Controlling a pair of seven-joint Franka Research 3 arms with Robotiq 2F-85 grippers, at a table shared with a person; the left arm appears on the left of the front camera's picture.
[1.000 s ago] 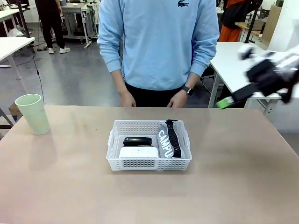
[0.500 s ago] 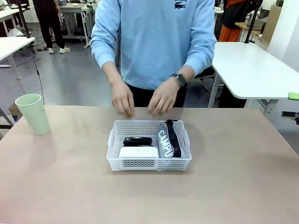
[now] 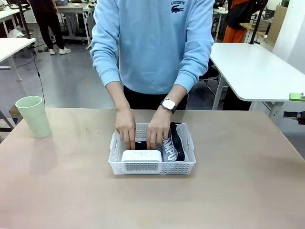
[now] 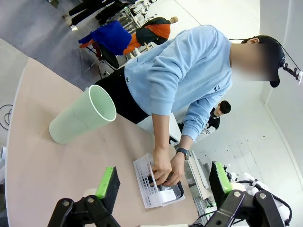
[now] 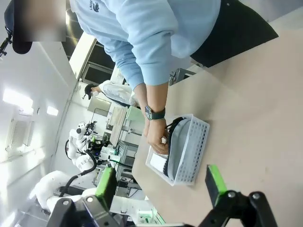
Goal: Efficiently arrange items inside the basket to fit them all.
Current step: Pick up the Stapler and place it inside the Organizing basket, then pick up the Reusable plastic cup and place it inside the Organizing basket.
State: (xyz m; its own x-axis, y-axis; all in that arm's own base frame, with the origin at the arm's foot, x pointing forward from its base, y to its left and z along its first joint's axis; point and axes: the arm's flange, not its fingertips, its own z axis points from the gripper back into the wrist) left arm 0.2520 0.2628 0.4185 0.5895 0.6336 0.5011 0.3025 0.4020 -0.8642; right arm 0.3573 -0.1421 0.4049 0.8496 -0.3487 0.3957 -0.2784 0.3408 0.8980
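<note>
Tan table (image 3: 238, 191), person's hands (image 3: 126, 128) reaching into basket (image 3: 143, 167), left claw (image 4: 163, 179), right claw (image 5: 160, 185) agape, empty

The white perforated basket (image 3: 151, 168) sits mid-tabletop (image 3: 238, 186) and holds 3 items. A small white rounded box (image 3: 141, 156) lies flat against the near wall. A black stapler (image 3: 140, 144) sits just behind it, mostly covered. The grey zip pouch (image 3: 168, 147) with white "CAMPUS" lettering is propped on edge along the right side. The pale green cup (image 3: 33, 116) stands upright, well apart at far left.
</note>
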